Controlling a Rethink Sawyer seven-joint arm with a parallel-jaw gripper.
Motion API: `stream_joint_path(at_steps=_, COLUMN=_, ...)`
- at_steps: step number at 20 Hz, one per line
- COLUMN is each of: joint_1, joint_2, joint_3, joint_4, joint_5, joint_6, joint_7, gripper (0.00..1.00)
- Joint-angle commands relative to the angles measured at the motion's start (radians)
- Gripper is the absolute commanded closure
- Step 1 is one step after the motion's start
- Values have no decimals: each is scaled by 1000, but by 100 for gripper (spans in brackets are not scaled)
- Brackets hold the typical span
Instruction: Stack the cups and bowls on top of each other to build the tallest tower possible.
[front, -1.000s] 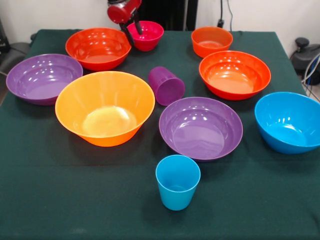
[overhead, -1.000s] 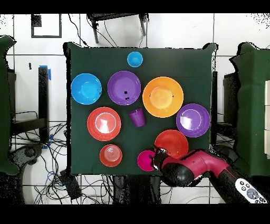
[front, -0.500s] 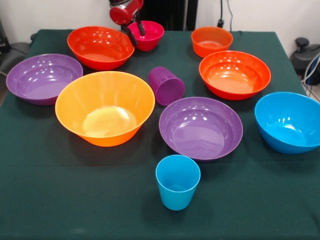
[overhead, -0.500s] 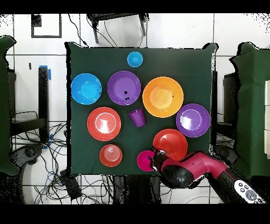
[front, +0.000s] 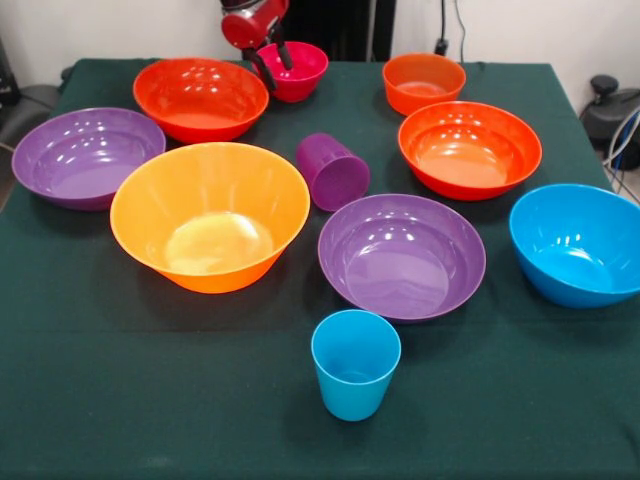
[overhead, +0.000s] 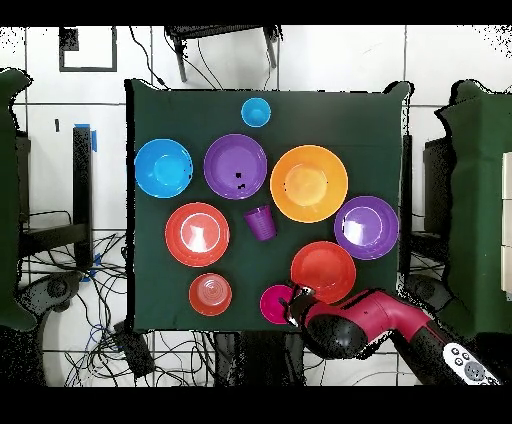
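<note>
Shifts the gripper (front: 274, 62) a touch along the magenta bowl (front: 298, 68) at the table's (front: 150, 400) far edge, and nudges the neighbouring red bowl (front: 200, 97) slightly. Keeps the fingers (front: 263, 72) partly spread astride the magenta rim, one inside, one outside, with nothing clamped yet. Looks like lining up a first grasp; leaves every bowl, the blue cup (front: 355, 362) and the purple cup (front: 333, 170) unstacked.
</note>
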Motion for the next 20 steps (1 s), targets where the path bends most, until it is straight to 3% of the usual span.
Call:
stream_joint_path(at_steps=1, joint_1=13, joint_2=-4, joint_3=-40, joint_4=1, joint_5=-88, joint_6=0, joint_7=-274, gripper=0)
stream_joint_path(at_steps=13, joint_1=12, joint_2=-9, joint_3=-40, joint_4=12, joint_5=-90, joint_6=5, joint_7=-258, gripper=0)
stream_joint_path(at_steps=20, joint_1=43, joint_2=5, joint_3=-54, joint_4=15, joint_5=-155, joint_6=-43, joint_7=-202, gripper=0)
